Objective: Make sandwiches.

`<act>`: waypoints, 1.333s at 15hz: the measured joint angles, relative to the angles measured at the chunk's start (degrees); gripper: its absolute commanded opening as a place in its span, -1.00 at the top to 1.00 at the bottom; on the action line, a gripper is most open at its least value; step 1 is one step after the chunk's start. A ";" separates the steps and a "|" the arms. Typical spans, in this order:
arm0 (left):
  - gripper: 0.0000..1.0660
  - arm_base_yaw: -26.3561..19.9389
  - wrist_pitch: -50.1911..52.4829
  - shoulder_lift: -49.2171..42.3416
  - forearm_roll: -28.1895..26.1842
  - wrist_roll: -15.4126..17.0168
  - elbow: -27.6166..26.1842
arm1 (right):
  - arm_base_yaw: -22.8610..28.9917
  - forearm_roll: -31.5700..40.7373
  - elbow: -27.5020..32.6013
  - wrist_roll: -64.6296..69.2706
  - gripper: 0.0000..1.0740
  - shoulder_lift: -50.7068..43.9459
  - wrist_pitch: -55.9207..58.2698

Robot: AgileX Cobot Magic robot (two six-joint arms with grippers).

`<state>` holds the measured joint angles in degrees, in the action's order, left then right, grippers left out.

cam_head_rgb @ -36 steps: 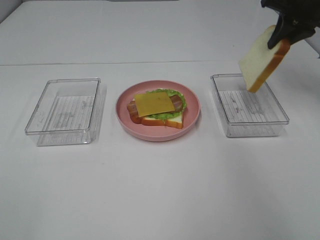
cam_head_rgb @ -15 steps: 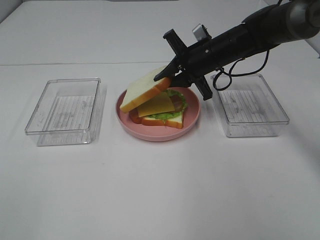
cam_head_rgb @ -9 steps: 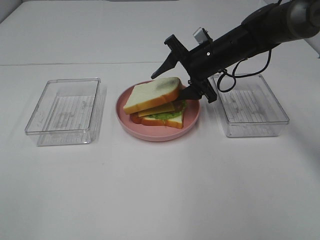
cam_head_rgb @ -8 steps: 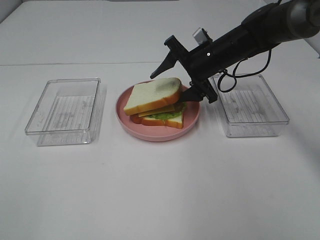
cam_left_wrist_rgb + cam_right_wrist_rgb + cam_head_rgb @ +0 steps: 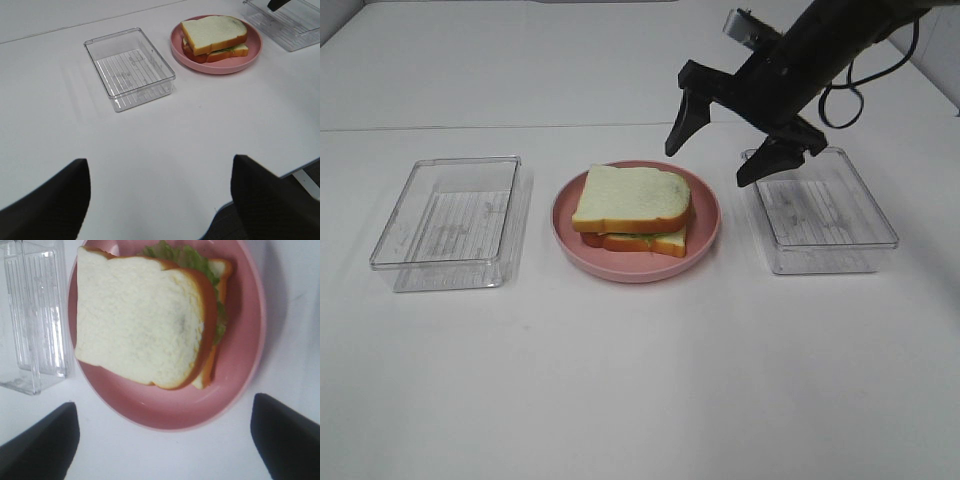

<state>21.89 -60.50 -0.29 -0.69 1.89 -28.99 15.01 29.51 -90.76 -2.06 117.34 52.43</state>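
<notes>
Right claw (image 5: 732, 140) hung in the air above the far side of the pink plate (image 5: 703, 243), with its two fingers spread wide apart and nothing between them. Left claw (image 5: 159, 197) was off outside the main camera's view, open too, and held nothing.

The sandwich (image 5: 632, 208) sat in the middle of the plate, between two clear trays (image 5: 450, 222). A white bread slice (image 5: 142, 322) lay on top, a bit crooked, and green lettuce (image 5: 170, 252) peeked out at one edge.

It looked like a light toy, probably soft and squashy. The layers were only piled up, so they would likely slide if pushed from one side. A good place to hold it seemed to be the orange-brown crust edges, pinching top and bottom together gently.
</notes>
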 measured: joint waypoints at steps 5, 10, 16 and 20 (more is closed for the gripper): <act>-0.40 0.00 0.00 0.00 0.00 0.00 0.00 | 0.00 -15.07 -0.06 0.69 -0.61 -11.69 11.40; -0.40 0.00 0.00 0.00 -0.34 -1.15 0.00 | 0.00 -25.04 9.85 2.41 -0.61 -28.93 14.04; -0.40 0.00 0.00 0.00 -0.86 -1.89 0.00 | 0.00 -26.30 38.56 2.58 -0.60 -61.02 14.84; -0.40 0.00 0.00 0.00 -0.92 -1.89 0.00 | 0.00 -26.24 50.94 2.58 -0.59 -79.41 14.95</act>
<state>21.89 -60.50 -0.29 -1.60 0.00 -28.99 15.01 3.27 -39.82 0.52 37.93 67.38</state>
